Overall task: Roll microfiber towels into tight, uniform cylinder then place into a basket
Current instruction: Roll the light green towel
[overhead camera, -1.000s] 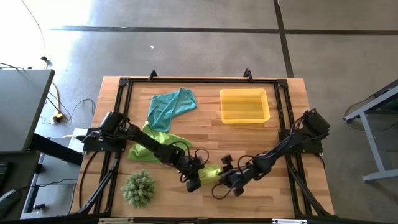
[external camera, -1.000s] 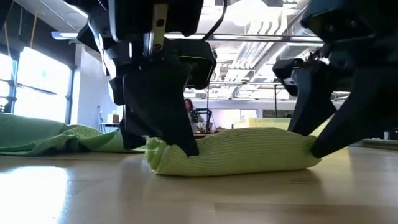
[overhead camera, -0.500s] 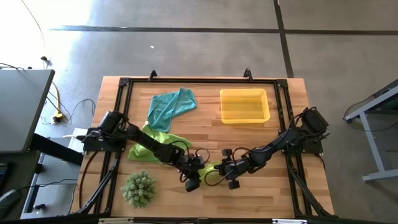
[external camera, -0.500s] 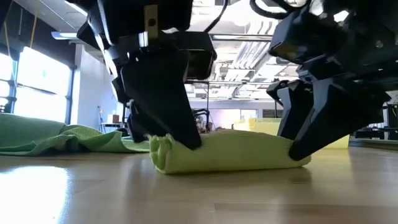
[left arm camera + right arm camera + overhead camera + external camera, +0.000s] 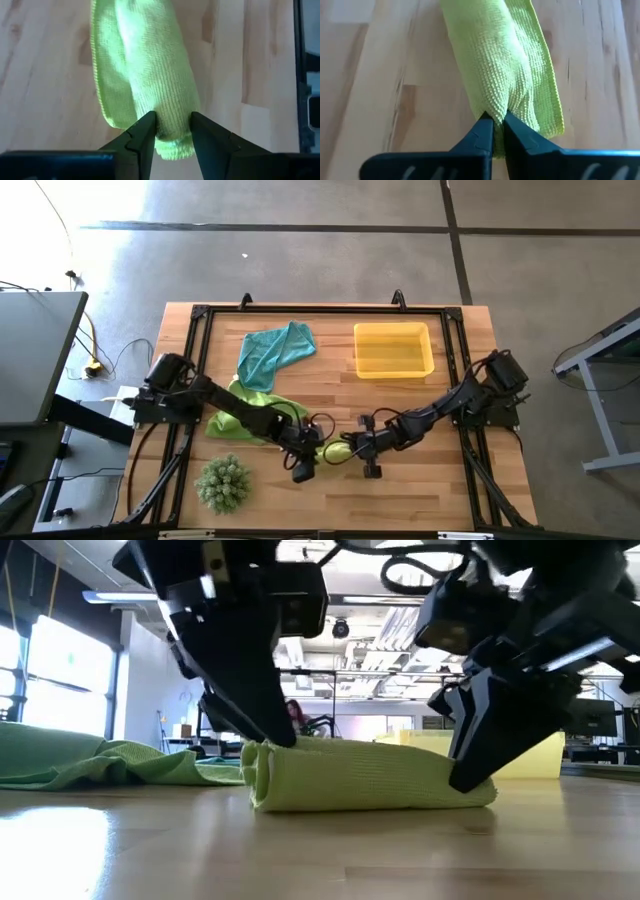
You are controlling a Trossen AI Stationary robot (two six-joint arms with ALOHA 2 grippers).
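Observation:
A lime-green towel rolled into a cylinder (image 5: 334, 450) lies on the table near the front middle; it also shows in the low view (image 5: 370, 775). My left gripper (image 5: 312, 456) is part open at its left end and my right gripper (image 5: 352, 448) is shut on its right end. A second lime-green towel (image 5: 240, 412) lies spread out under my left arm. The teal towel (image 5: 276, 352) lies crumpled at the far left. The yellow basket (image 5: 393, 366) stands at the far right. My left gripper has its two part-open fingers loosely at the top of the roll's left end (image 5: 172, 122), one on each side. The fingers slant down from the table's left and lie along the roll. The roll lies on the table. My right gripper pinches a fold of cloth at the roll's right end (image 5: 506, 102) between its nearly closed fingertips (image 5: 484, 131). The fingers slant down from the table's right and lie along the roll. The roll rests on the table (image 5: 470, 790).
A spiky green ball-shaped plant (image 5: 222, 483) stands at the near left, beside my left arm. A black frame (image 5: 320, 312) runs along the table's edges. Bare wood lies between the roll and the basket.
My right gripper has moved toward the table's far edge and left, pushing in on the roll's right end. The roll has shifted a little toward the far edge and looks shorter and rounder. My left gripper has stayed at the roll's left end.

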